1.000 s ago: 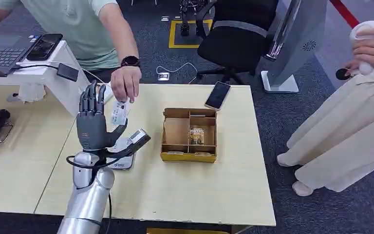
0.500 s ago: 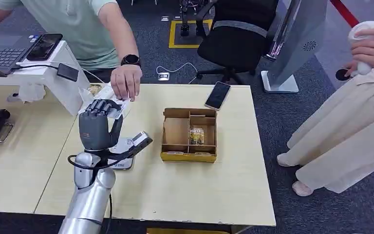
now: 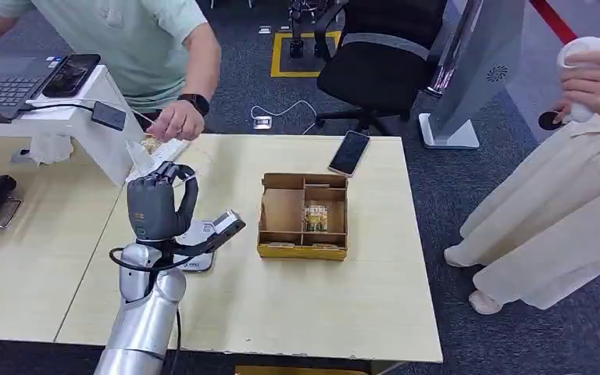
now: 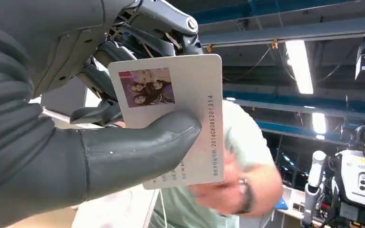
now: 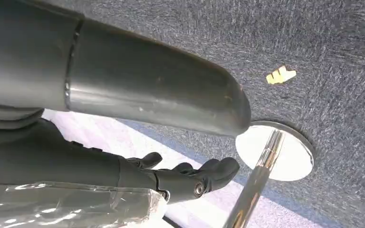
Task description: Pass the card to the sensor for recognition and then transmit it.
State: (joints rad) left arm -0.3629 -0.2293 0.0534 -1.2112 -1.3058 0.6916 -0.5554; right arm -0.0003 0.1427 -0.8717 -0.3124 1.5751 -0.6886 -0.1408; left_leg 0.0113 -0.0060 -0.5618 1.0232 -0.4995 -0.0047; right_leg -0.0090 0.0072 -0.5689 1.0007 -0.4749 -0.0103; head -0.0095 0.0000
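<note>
Fingers [image 4: 138, 147] (smooth grey thumb foremost) clamp a flat rectangular card [image 4: 190, 95].

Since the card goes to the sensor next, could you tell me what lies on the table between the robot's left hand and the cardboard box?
In the head view, the sensor sits just beside the left hand; from it to the cardboard box the table is bare.

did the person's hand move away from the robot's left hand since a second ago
Yes. The person's hand has pulled back past the table's far edge, toward the white stand, leaving the card pinched in the left hand.
</note>
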